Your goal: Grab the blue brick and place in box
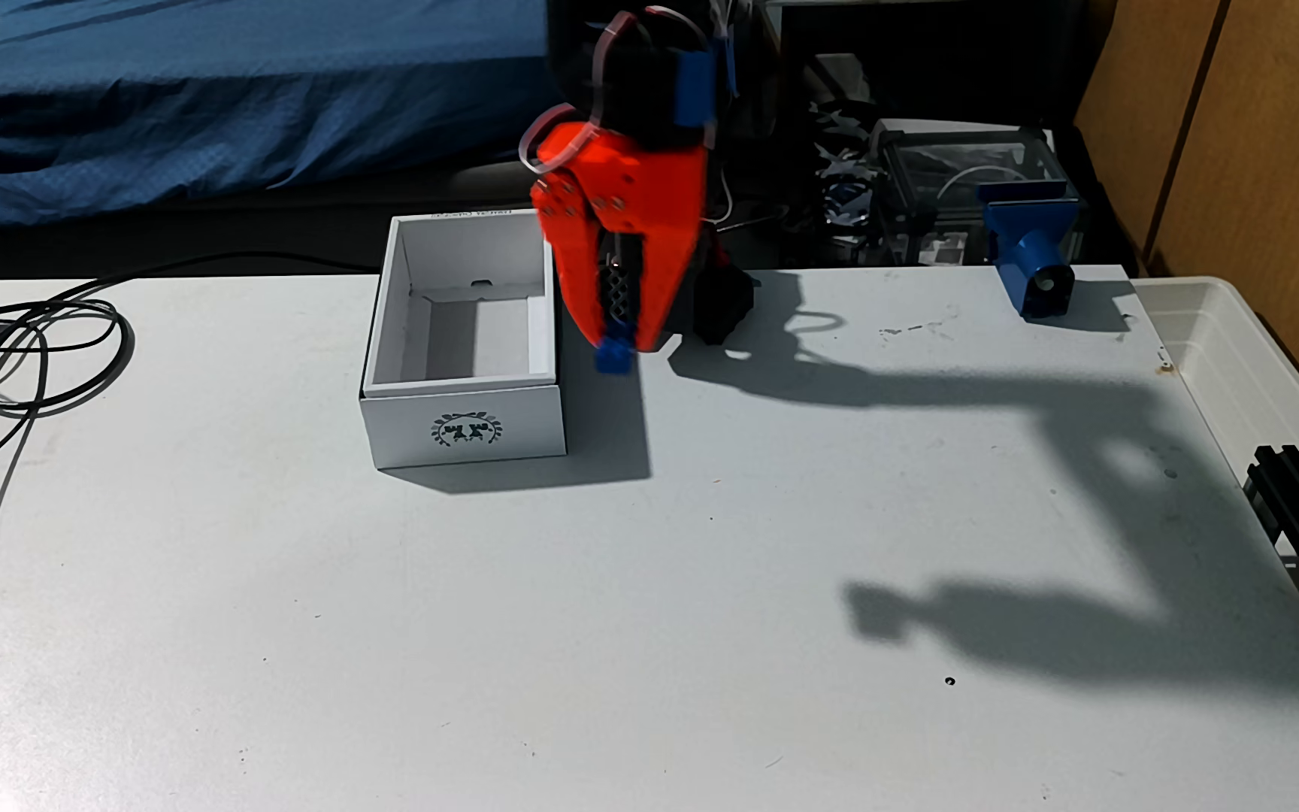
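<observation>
A white table (474, 625) is carrying the open-topped box (464, 422), ready to receive. Beside its right wall, the orange gripper (619, 343) is hanging tip-down, its jaws pinching the blue brick (614, 357) aloft, likely for carrying across.

Hard bright light is coming from about ten o'clock, throwing crisp dark shadows of the arm (623, 195) and box (467, 422) across the table (474, 625) toward four o'clock. Arm is blurring slightly; background is sitting dim.
</observation>
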